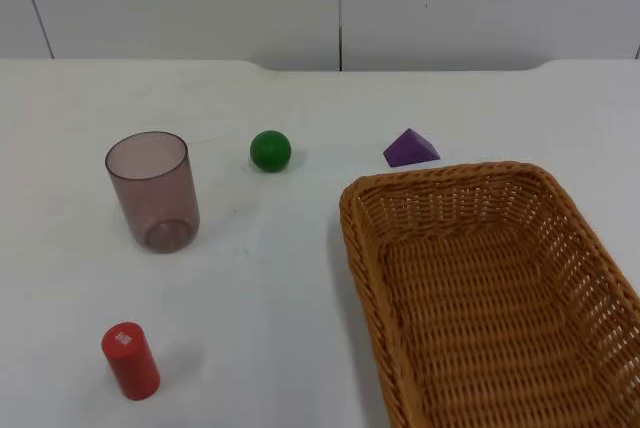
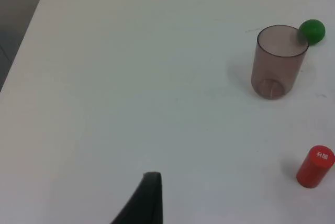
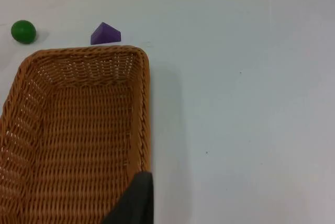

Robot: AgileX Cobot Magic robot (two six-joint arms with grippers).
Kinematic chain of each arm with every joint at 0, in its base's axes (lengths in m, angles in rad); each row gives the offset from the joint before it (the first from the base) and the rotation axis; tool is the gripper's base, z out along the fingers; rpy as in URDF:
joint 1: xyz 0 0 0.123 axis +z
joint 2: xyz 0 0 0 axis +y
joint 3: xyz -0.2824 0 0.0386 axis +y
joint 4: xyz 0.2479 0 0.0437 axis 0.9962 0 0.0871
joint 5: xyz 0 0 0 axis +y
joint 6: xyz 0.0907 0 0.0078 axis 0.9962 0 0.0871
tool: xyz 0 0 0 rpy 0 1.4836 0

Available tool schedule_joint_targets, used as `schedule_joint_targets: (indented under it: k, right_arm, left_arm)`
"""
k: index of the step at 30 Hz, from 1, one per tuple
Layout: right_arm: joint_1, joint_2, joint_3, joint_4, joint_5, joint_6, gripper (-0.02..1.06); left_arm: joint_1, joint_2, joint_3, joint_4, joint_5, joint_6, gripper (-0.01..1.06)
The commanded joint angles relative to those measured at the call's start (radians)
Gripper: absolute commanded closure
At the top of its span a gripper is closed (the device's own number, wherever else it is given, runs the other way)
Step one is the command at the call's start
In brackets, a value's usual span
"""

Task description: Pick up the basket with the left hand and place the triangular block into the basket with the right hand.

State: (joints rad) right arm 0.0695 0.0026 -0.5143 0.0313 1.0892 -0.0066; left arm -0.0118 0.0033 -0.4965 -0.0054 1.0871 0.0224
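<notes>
You can't tell either jaw state: left gripper (image 2: 149, 203) and right gripper (image 3: 137, 200) are cut off; orange wicker basket (image 3: 78, 130) beside right fingertip, purple triangular block (image 3: 105, 34) beyond.

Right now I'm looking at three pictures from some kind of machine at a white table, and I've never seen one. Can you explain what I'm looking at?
This is a robot with two arms, each ending in a two-finger claw. One picture comes from a fixed camera above the white table. The other two come from cameras on the arms' wrists; the black shape at the edge of each is a fingertip of that arm's claw.

On the table lie a woven basket, a purple triangular block just beyond its far rim, a green ball, a clear cup standing upright, and a red cylinder.

Nothing is held. The basket rests on the table with nothing in it, so the job, lifting it and dropping the block in, has not begun.
</notes>
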Motion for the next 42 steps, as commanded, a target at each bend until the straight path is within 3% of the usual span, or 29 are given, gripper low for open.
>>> schedule_joint_targets:
  k: [1,7,12,21,27,30,35,37,40,42]
  right_arm:
    - [-0.001,-0.003,-0.002,-0.002,-0.014,0.013,0.00]
    - [-0.001,-0.003,-0.012,-0.009,-0.027,0.034,0.00]
    - [-0.001,0.205,-0.115,-0.118,-0.146,0.068,0.00]
    - [-0.001,0.576,-0.279,-0.227,-0.378,0.141,0.00]
    - [-0.001,0.793,-0.393,-0.237,-0.488,0.149,0.00]
    - [-0.001,0.864,-0.443,-0.228,-0.487,0.149,0.00]
    - [-0.001,0.935,-0.503,-0.192,-0.480,0.149,0.00]
    - [-0.001,0.942,-0.507,-0.178,-0.493,0.149,0.00]
    - [-0.001,0.942,-0.507,-0.178,-0.493,0.149,0.00]
    - [-0.001,0.942,-0.507,-0.178,-0.489,0.149,0.00]
  left_arm:
    - [0.000,-0.003,0.004,-0.006,-0.011,-0.012,0.00]
    - [0.000,0.001,-0.015,0.053,-0.036,-0.116,0.00]
    - [0.000,0.205,-0.086,0.162,-0.251,-0.248,0.00]
    - [0.000,0.603,-0.270,0.110,-0.363,-0.238,0.00]
    - [0.000,0.827,-0.426,0.073,-0.392,-0.202,0.00]
    - [0.000,0.901,-0.480,0.066,-0.387,-0.200,0.00]
    - [0.000,1.026,-0.527,-0.044,-0.391,-0.113,0.00]
    - [-0.005,1.087,-0.525,-0.182,-0.353,-0.003,0.00]
    - [-0.042,1.132,-0.524,-0.267,-0.307,0.075,0.00]
    - [-0.132,1.165,-0.524,-0.300,-0.296,0.100,0.00]
